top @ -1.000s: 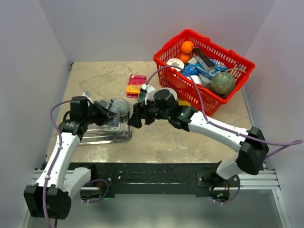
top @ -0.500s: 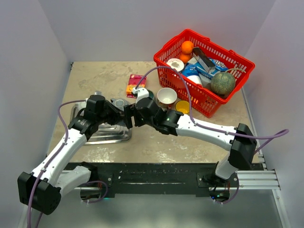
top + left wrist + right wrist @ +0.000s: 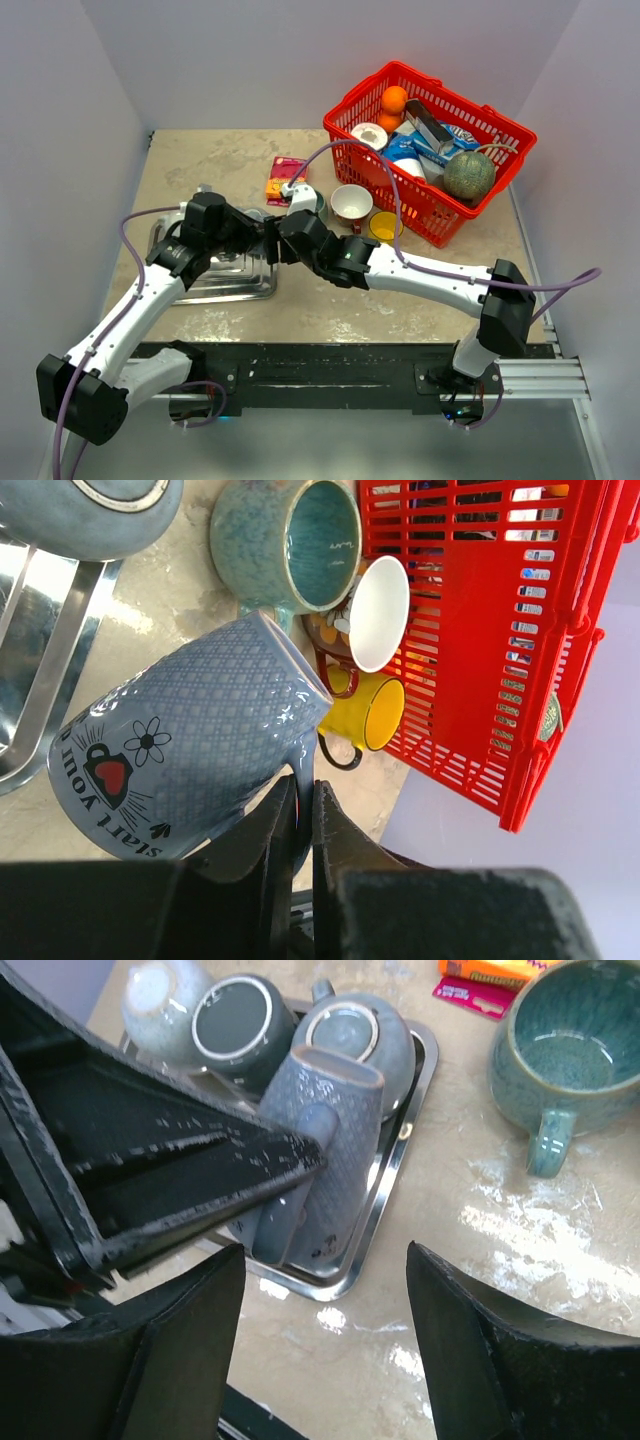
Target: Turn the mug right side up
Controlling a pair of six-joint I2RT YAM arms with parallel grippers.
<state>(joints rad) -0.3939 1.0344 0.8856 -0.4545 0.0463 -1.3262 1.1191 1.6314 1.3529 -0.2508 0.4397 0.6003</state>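
A blue-grey textured mug with a heart and flower print is tilted, base up, over the right part of the metal tray. It also shows in the right wrist view. My left gripper is shut on the mug's handle. My right gripper is open and empty, just right of the mug and pointing at it. In the top view the two grippers, left and right, meet at the tray's right edge and hide most of the mug.
Three more grey mugs sit upside down in the tray. A teal mug, a white cup and a yellow mug stand on the table right of it. A red basket with goods is at back right; a snack packet lies nearby.
My left arm has swung right across the tray to its right edge. My right gripper has barely shifted, and the two now sit close together.
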